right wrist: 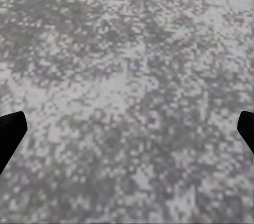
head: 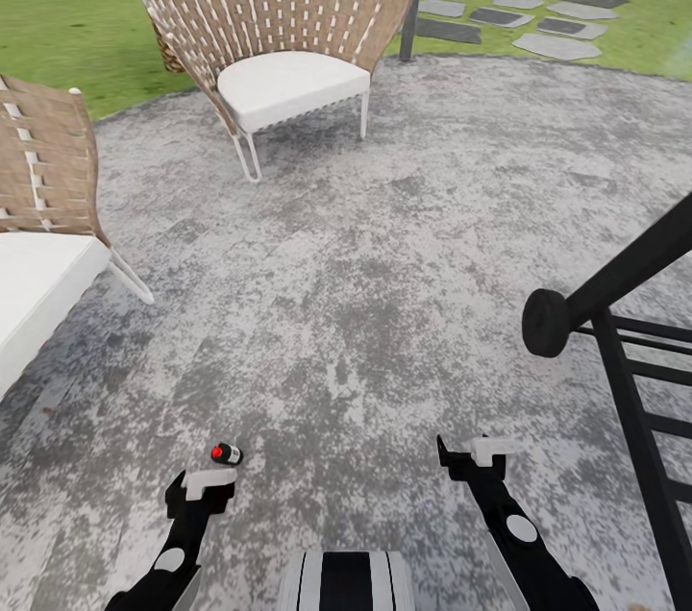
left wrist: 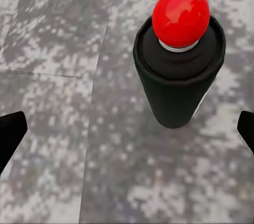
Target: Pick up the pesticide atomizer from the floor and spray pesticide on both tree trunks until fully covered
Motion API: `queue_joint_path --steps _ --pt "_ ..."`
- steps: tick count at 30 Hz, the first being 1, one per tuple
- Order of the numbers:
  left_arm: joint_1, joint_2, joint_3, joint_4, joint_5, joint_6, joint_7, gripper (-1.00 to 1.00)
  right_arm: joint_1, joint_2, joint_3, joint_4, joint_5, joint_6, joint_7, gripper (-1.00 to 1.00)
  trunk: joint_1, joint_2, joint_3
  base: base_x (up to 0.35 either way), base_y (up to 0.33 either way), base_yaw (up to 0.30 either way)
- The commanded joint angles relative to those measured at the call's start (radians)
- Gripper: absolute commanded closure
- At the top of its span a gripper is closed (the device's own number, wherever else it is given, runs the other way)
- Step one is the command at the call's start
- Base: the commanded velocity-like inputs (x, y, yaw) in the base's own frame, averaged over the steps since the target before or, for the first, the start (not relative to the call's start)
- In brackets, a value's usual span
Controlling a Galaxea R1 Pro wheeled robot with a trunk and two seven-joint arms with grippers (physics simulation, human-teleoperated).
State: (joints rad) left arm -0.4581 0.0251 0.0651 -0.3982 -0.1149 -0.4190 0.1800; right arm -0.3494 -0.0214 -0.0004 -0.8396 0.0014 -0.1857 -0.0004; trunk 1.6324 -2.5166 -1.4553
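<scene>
Spray can standing on grey paving, lower left of head view, just beyond left gripper. Left fingers spread apart, holding nothing, lining up on can. Right gripper hanging open, idle. Pickup not yet done; spraying both trunks remaining.

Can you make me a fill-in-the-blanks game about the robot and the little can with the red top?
1. The atomizer has a ____ top.
2. It stands on the stone floor nearest the ____ gripper.
3. The right gripper holds ____.
4. The chair has a ____ cushion.

Missing words: red; left; nothing; white
</scene>
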Motion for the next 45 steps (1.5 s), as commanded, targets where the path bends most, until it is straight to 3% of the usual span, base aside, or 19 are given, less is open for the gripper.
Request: queue_joint_path --steps 1,45 --pt "-0.001 -0.001 0.004 0.001 -0.011 -0.003 0.004 -1.0 0.0 0.0 0.0 0.001 0.0 -0.003 0.0 -1.0 0.0 0.0 -0.001 0.046 0.0 0.0" --pt "0.0 -0.007 0.003 0.001 -0.011 -0.003 0.004 -1.0 0.0 0.0 -0.001 0.001 0.0 -0.003 -0.001 -1.0 0.0 0.0 -0.001 0.033 -0.006 0.001"
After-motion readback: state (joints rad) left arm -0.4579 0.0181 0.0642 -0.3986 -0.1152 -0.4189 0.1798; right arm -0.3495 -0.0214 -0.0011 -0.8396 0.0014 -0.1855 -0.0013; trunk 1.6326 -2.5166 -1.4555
